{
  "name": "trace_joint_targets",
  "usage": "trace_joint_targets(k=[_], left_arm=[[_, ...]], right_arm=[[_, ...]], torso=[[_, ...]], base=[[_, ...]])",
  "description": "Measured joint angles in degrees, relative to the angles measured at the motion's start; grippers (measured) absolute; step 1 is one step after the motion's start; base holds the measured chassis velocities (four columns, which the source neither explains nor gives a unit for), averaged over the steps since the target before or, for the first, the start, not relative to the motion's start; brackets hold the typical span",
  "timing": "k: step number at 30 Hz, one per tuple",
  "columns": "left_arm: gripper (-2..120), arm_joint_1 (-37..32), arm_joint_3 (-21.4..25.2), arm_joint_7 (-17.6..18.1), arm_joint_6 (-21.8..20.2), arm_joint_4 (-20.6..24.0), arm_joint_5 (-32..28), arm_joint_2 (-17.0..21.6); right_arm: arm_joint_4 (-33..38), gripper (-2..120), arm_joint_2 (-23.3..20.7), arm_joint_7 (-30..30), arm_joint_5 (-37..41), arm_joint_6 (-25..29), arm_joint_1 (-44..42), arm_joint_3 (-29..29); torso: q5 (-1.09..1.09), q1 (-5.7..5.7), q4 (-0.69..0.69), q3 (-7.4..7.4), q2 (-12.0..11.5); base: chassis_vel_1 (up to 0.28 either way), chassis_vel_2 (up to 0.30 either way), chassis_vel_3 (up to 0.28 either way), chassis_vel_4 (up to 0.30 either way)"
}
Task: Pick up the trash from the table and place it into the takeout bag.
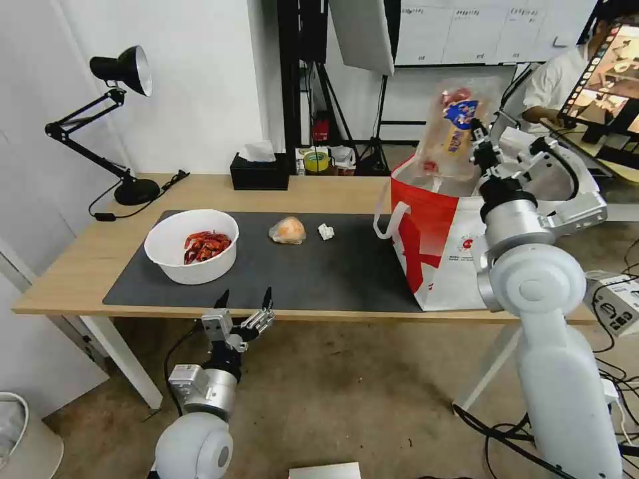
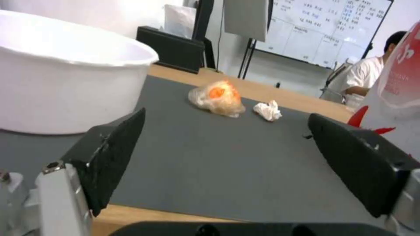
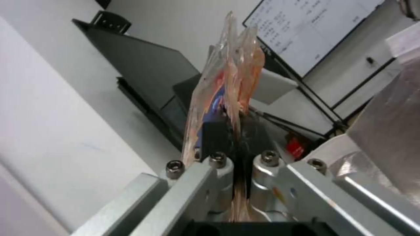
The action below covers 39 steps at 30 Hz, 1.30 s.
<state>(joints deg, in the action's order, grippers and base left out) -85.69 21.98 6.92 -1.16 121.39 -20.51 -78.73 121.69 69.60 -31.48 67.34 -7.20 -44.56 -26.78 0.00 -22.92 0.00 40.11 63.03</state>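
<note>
My right gripper [image 1: 476,136] is raised over the mouth of the red-and-white takeout bag [image 1: 439,246] at the table's right end, shut on a crumpled clear plastic bag with a blue printed label; the bag [image 3: 227,85] shows pinched between the jaws. On the dark mat [image 1: 319,266] sit the white bowl of red shells [image 1: 192,245], the wrapped orange lump [image 1: 287,230] and the small tissue wad [image 1: 325,231]. My left gripper [image 1: 245,301] hovers open at the table's front edge, short of the mat. Ahead of it lie the lump [image 2: 217,98] and wad [image 2: 268,110], with the bowl [image 2: 65,72] beside.
A black tissue box [image 1: 259,169] and a black desk lamp [image 1: 123,120] stand at the table's back left. A person sits at a screen behind the bag on the right. Cables lie on the floor at the right.
</note>
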Motion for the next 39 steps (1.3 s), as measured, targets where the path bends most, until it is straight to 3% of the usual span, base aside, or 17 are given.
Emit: trace_joint_targets(k=[11, 15, 27, 37, 39], left_arm=[[100, -0.1, 0.3, 0.0, 0.0, 0.6, 0.0, -0.1], [100, -0.1, 0.3, 0.0, 0.1, 0.5, 0.0, -0.4], [100, -0.1, 0.3, 0.0, 0.4, 0.2, 0.1, -0.8], [100, 0.0, 0.4, 0.0, 0.7, -0.1, 0.1, -0.8], [100, 0.0, 0.4, 0.1, 0.8, -0.2, 0.1, -0.7]], right_arm=[[-0.8, 0, 0.1, -4.2, 0.2, 0.1, 0.7, -1.2], [-2.0, 0, 0.1, -9.2, 0.2, -0.2, 1.6, -1.6], [-4.2, 0, 0.5, -16.7, 0.2, -0.3, 4.1, -1.3], [-4.7, 0, 1.1, -18.0, 0.1, -1.0, 4.4, -1.3], [-4.7, 5, 1.3, -18.1, 0.1, -1.4, 4.4, -1.4]], torso=[[0.0, 0.0, 0.0, 0.0, 0.0], [0.0, 0.0, 0.0, 0.0, 0.0], [0.0, 0.0, 0.0, 0.0, 0.0], [0.0, 0.0, 0.0, 0.0, 0.0], [0.0, 0.0, 0.0, 0.0, 0.0]], base=[[0.0, 0.0, 0.0, 0.0], [0.0, 0.0, 0.0, 0.0], [0.0, 0.0, 0.0, 0.0], [0.0, 0.0, 0.0, 0.0], [0.0, 0.0, 0.0, 0.0]])
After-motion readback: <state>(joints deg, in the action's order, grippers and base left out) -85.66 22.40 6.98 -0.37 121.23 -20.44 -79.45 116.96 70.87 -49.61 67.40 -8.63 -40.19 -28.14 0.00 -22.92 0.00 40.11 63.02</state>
